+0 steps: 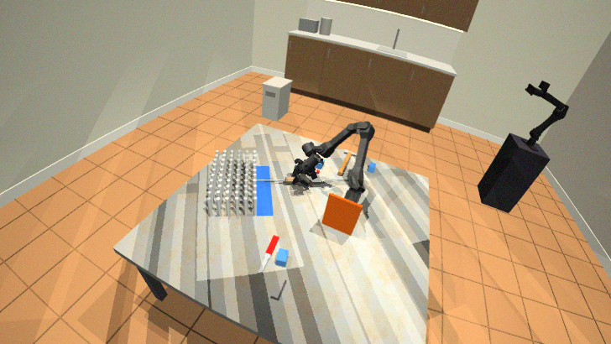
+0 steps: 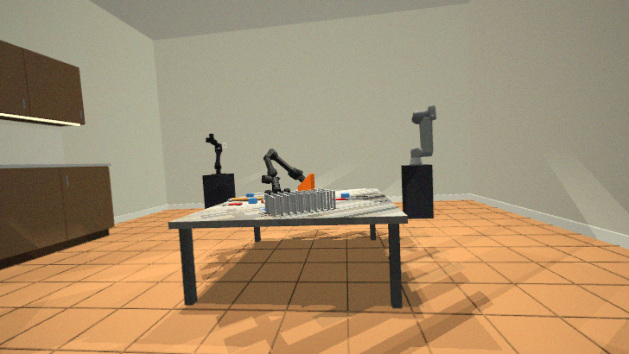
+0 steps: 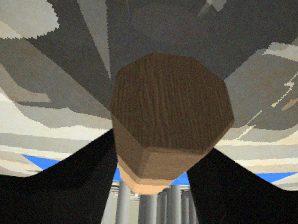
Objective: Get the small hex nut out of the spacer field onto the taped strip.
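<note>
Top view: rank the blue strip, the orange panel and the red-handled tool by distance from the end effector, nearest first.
From the end effector, which grips a wooden-handled tool:
1. Blue strip, just under the tool's shaft, by the spacers.
2. Orange panel, standing beside the arm's base.
3. Red-handled tool, near the table's front edge.
</note>
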Controlling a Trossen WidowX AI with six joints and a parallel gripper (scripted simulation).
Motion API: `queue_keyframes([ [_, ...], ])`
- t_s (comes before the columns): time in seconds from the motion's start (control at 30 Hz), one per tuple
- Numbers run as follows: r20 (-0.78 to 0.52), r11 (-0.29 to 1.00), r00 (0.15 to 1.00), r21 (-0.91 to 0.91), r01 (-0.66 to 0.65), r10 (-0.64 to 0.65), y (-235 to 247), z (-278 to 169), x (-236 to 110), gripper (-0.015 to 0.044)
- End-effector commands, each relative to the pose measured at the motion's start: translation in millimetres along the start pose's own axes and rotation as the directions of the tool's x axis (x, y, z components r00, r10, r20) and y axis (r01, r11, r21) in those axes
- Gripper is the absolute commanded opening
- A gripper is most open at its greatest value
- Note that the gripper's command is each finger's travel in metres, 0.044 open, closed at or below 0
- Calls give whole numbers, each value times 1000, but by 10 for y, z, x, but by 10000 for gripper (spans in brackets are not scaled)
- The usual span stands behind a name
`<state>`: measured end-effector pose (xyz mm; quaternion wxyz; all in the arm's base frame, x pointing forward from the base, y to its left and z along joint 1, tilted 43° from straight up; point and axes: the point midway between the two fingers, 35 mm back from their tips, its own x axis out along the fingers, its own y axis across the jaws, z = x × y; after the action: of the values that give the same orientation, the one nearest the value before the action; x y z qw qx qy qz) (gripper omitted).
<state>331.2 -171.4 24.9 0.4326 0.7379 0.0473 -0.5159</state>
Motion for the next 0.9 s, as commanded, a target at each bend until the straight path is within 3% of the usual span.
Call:
queue_keyframes([
  [0.0,-5,1000,1000,-5,7,-7,-29,21,-19,0],
  [0.87,-4,1000,1000,-5,7,-7,-25,134,-121,0],
])
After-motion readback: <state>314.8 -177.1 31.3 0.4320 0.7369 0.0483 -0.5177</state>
